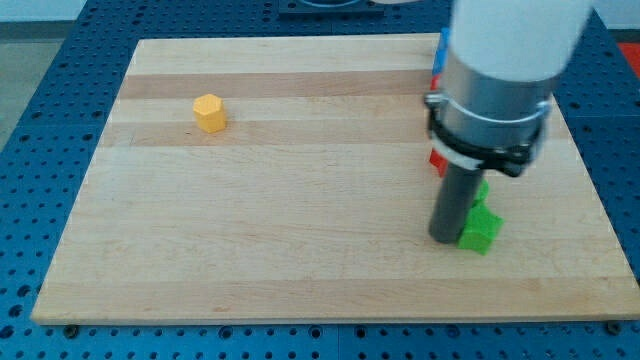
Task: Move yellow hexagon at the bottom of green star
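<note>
Yellow hexagon (209, 113): one item, standing flat on the wooden board (300, 230), in the board's upper left region as you look at the view. You will find it alone, with bare wood on every side, well apart from the other blocks and from the arm.

Green star (481, 228): one item, low on the board toward the view's right. Its shape is only partly readable, since the rod covers its left edge; you see a bright green body with a further green piece just above it, by the rod's right side. Whether that upper piece belongs to the same block, you cannot tell.

My tip (445, 239): lower end of the dark rod (455, 200), resting on the board and touching, or just beside, the left side of the green star. It lies far to the view's right of the yellow hexagon and lower than it. No gripper is fitted, so you have no jaw state to read.

Arm housing (500, 70): large pale and grey cylinder, filling the view's upper right and hiding part of the board behind it.

Red block (437, 160): a sliver showing at the housing's left edge; shape not readable.

Blue block (438, 62): a sliver near the board's top edge, also at the housing's left; shape not readable. A small red trace sits directly below it.

Blue perforated table (40, 150): surrounds the board on all sides.
</note>
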Robot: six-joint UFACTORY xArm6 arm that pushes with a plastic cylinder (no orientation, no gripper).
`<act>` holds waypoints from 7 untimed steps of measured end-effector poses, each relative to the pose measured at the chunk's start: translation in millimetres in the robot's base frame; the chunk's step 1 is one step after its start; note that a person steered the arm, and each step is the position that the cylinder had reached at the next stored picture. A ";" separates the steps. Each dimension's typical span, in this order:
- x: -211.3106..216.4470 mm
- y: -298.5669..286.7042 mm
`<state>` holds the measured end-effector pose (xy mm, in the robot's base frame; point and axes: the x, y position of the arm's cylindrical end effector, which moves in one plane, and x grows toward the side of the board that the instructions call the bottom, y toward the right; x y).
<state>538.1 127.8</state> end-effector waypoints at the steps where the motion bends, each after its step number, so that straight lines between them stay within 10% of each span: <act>1: -0.2 -91.1; 5: -245.5 -220.3; 7: -176.0 -306.7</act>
<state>362.1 -178.9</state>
